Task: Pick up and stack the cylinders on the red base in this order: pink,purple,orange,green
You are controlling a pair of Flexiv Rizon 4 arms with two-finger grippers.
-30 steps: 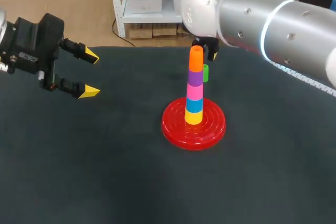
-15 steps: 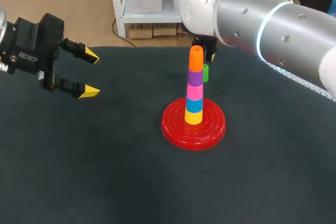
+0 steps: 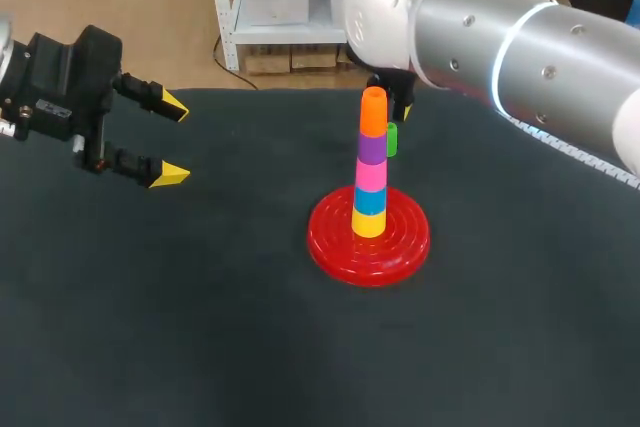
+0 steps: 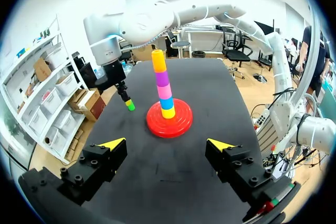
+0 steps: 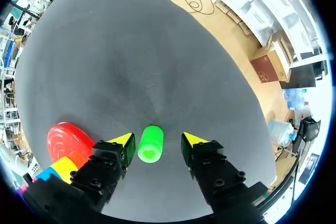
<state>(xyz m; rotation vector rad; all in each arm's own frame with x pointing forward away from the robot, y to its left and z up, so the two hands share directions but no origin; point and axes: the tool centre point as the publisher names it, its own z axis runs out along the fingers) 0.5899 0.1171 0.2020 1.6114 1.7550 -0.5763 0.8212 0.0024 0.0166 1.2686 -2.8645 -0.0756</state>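
Observation:
On the red base [image 3: 330, 247] stands a stack [image 3: 371, 162] of yellow, blue, pink, purple and orange cylinders, orange on top. The green cylinder [image 3: 391, 139] rests on the table just behind the stack. My right gripper [image 5: 157, 140] is down over it, open. The green cylinder [image 5: 150, 143] sits between the yellow fingertips [image 5: 195, 139], with a clear gap on one side. In the left wrist view the right gripper [image 4: 125, 98] hangs directly above the green cylinder [image 4: 129, 106]. My left gripper [image 3: 167, 139] hovers at the far left, open and empty.
The dark mat [image 3: 200, 327] stretches around the base on every side. The right arm's thick white link [image 3: 520, 47] crosses above the back right of the table, close behind the stack's top.
The right arm has shifted very slightly at the green cylinder. The stack, the base and the left arm stand as before.

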